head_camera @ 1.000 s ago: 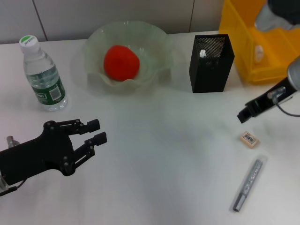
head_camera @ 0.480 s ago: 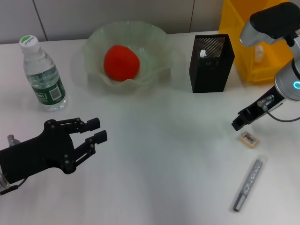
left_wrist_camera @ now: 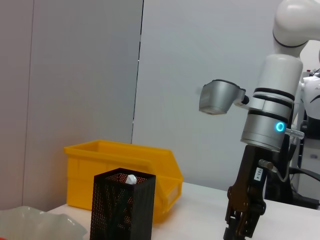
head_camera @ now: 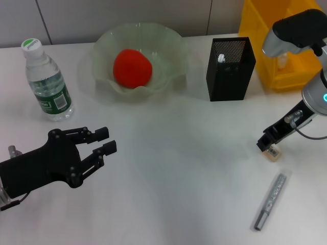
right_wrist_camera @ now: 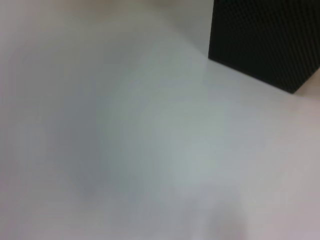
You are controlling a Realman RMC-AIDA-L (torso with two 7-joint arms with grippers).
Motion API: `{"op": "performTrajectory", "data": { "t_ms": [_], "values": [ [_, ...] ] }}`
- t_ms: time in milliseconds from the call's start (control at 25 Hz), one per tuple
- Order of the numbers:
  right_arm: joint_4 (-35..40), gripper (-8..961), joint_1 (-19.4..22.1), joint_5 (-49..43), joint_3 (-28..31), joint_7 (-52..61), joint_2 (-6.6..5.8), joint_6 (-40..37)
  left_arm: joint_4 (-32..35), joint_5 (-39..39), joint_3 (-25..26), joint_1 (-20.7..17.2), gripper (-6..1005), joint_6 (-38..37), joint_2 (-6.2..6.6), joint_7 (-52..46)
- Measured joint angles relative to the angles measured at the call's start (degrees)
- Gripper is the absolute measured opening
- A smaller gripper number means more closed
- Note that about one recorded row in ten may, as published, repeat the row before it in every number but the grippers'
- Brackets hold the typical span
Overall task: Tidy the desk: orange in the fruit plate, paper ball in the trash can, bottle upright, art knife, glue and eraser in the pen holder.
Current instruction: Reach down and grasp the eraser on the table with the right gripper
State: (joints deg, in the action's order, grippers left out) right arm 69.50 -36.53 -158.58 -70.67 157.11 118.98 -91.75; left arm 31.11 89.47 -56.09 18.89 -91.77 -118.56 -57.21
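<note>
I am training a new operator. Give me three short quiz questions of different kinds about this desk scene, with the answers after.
1. True or false: the orange lies in the fruit plate.
2. Multiple choice: the right claw is directly over which thing? A) the bottle B) the eraser C) the pen holder
3. Fill in: the silver pen-like tool lies flat on the ____, nearer the robot than the eraser.

Key
1. True.
2. B. The claw tip covers part of the eraser; whether it grips cannot be seen.
3. Table. The left claw hovers open over it, holding nothing.
</note>
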Motion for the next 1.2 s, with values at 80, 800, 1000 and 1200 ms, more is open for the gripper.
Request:
{"op": "performTrajectory", "data": {
  "t_ms": [80,800,1000,1200],
  "values": [
    [0.12,369,0.14,-0.01,0.00,-0.01,0.01,-0.29,0.00,0.00,-0.04,0.00,302,0.01,0.00,0.00],
    [0.94,370,1.93,-1.30,0.67,-4.07,-0.04,0.29,-0.70,0.00,-0.43,0.01,302,0.02,0.00,0.00],
    [0.49,371,1.91,-1.30,0.20,-4.20,-0.01,0.60,-0.84,0.00,-0.43,-0.12,302,0.02,0.00,0.00],
    [-0.46,371,1.81,-1.30,0.11,-4.82,0.01,0.93,-1.99,0.00,-0.35,-0.03,303,-0.06,0.00,0.78]
  ]
}}
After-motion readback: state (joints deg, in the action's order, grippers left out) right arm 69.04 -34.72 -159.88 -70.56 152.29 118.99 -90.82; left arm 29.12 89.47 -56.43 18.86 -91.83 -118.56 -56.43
